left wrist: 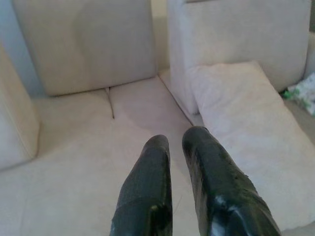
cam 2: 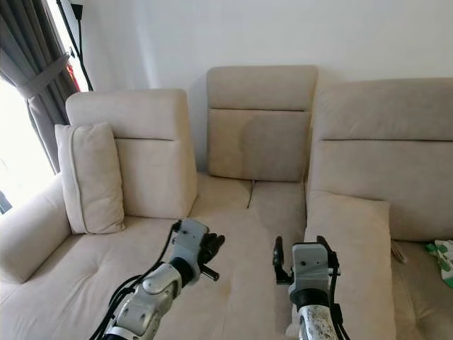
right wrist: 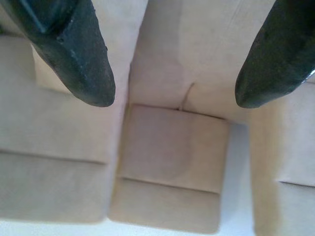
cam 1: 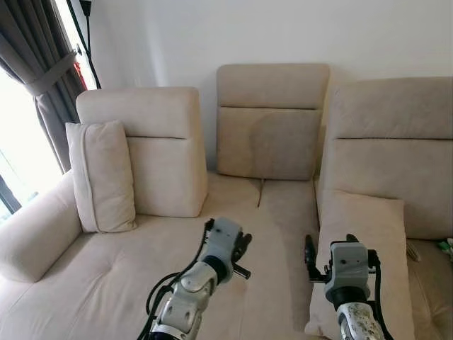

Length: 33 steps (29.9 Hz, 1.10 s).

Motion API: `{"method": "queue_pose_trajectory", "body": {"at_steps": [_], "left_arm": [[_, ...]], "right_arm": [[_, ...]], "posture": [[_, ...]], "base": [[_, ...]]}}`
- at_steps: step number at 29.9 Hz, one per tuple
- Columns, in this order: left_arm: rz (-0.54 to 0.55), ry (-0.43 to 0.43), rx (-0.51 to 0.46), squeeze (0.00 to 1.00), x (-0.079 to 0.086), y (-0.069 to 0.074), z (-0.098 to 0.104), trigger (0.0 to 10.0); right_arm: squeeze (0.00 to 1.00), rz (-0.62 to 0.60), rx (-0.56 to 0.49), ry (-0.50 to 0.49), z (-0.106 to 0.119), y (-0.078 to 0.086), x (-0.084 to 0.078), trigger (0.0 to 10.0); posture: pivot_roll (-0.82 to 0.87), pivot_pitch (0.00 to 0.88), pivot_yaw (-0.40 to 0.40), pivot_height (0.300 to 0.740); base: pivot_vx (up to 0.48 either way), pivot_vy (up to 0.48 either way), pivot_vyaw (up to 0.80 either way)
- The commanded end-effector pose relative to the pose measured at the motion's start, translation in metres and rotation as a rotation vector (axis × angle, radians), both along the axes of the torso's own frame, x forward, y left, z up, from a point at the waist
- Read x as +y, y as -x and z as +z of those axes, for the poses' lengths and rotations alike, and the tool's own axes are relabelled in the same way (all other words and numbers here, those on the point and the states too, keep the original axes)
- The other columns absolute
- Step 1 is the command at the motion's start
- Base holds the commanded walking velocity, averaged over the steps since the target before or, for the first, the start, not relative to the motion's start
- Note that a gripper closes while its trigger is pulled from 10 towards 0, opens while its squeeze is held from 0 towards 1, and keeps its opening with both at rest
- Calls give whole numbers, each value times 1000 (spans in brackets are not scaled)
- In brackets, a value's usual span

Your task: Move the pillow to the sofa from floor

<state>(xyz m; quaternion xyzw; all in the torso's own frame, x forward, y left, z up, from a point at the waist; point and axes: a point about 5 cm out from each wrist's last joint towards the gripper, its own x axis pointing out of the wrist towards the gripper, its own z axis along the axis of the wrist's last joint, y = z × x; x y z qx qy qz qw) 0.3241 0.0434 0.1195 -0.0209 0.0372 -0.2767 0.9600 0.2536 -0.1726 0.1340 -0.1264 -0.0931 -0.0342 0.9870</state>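
On the sofa [cam 1: 120, 276] at four o'clock lies the pillow [cam 1: 368, 248], right hand [cam 1: 327, 256] released, left hand [left wrist: 178, 147] clenched empty; the next move is probably withdrawal.

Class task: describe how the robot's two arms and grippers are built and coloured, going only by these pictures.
Both arms are silver-grey metal with rounded, jointed segments and black cables looping alongside. The left gripper sits on a pale grey block at the wrist. The right gripper has a boxy grey wrist housing with black fittings. Each gripper has two long, glossy black fingers tapering to blunt rounded tips.
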Motion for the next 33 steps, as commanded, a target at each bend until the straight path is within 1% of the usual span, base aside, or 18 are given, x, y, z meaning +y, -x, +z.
{"method": "queue_pose_trajectory", "body": {"at_steps": [1, 3, 4, 5, 7, 8, 11, 12, 13, 15, 18, 20, 21, 25, 33], "left_arm": [[7, 21, 39, 0, 6, 3, -10, 10000], [-9, 37, 34, 0, 12, 8, -12, 10000], [-1, 51, 42, 0, 16, 11, -14, 10000], [-1, 51, 42, 0, 16, 11, -14, 10000], [10, 48, 46, 0, 26, 15, -20, 10000], [10, 48, 46, 0, 26, 15, -20, 10000], [34, 33, 43, 0, 38, 22, -25, 10000], [34, 33, 43, 0, 38, 22, -25, 10000], [43, 35, 45, 0, 42, 24, -27, 10000], [43, 35, 45, 0, 42, 24, -27, 10000], [50, 32, 56, 0, 49, 33, -34, 10000], [50, 32, 56, 0, 49, 33, -34, 10000], [44, 31, 68, 0, 52, 39, -37, 10000], [42, 27, 76, 0, 54, 42, -39, 10000], [40, 15, 75, 0, 56, 42, -40, 10000]], "right_arm": [[0, 34, -4, 9, -2, 4, 6, 10000], [0, 42, 6, 19, -9, 11, 6, 10000], [0, 46, 12, 27, -12, 16, 5, 10000], [0, 46, 12, 27, -12, 16, 5, 10000], [0, 54, 23, 36, -19, 23, 3, 10000], [0, 54, 23, 36, -19, 23, 3, 10000], [0, 88, 34, 43, -24, 32, 2, 10000], [0, 88, 34, 43, -24, 32, 2, 10000], [0, 96, 39, 50, -27, 35, 2, 10000], [0, 96, 39, 50, -27, 35, 2, 10000], [0, 99, 59, 62, -34, 43, -3, 10000], [0, 99, 59, 62, -34, 43, -3, 10000], [0, 96, 61, 63, -35, 44, -4, 10000], [0, 88, 59, 56, -36, 43, -5, 10000], [0, 71, 53, 38, -37, 41, -5, 10000]], "posture": [[-142, 0, 83, 740], [-139, 0, 82, 740], [-138, 0, 82, 740], [-138, 0, 82, 740], [-137, 0, 81, 740], [-137, 0, 81, 740], [-128, 0, 80, 740], [-128, 0, 80, 740], [-125, 0, 79, 740], [-125, 0, 79, 740], [-113, 0, 75, 740], [-113, 0, 75, 740], [-110, 0, 75, 740], [-108, 0, 75, 740], [-108, 0, 76, 740]], "base": [[0, 0, 0], [0, 0, 0], [0, 0, 0], [0, 0, 0], [0, 0, 0], [0, 0, 0], [0, 0, 0], [0, 0, 0], [0, 0, 0], [0, 0, 0], [0, 0, 0], [0, 0, 0], [0, 0, 0], [0, 0, 0], [0, 0, 0]]}}
